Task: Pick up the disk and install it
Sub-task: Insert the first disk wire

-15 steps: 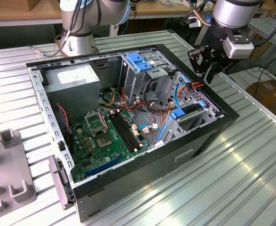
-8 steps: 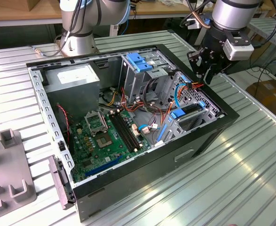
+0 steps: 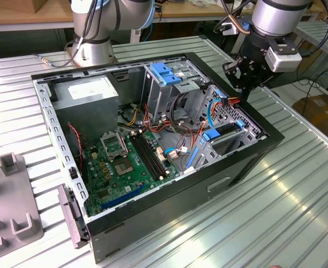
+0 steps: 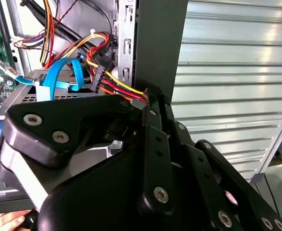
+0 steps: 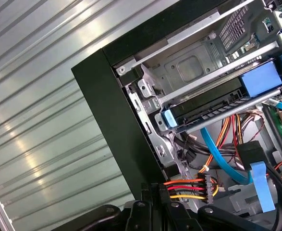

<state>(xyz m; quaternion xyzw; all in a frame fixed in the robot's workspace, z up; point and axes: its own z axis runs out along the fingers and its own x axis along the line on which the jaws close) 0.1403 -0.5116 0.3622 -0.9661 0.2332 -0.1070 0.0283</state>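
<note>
Open black computer case [image 3: 247, 159] lies on its side on the ribbed metal table [image 3: 275, 218]. I log inside: green motherboard [image 3: 124, 164], grey power supply [image 3: 88, 95], blue latch [image 3: 165, 72] atop the drive cage [image 3: 155, 95]. Red-yellow-orange power leads [image 5: 186, 188] run beside a blue cable [image 5: 214, 150]. Grey fixture [image 3: 10, 206] sits on the table at the exterior view's left.

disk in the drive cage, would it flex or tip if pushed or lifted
Probably stiff: the disk looks like a flat slab, so it shouldn't bend. Its blue carrier rail looks plastic, likely the weaker spot. Sitting between the metal drive cage walls, it would likely slide rather than tip.
</note>
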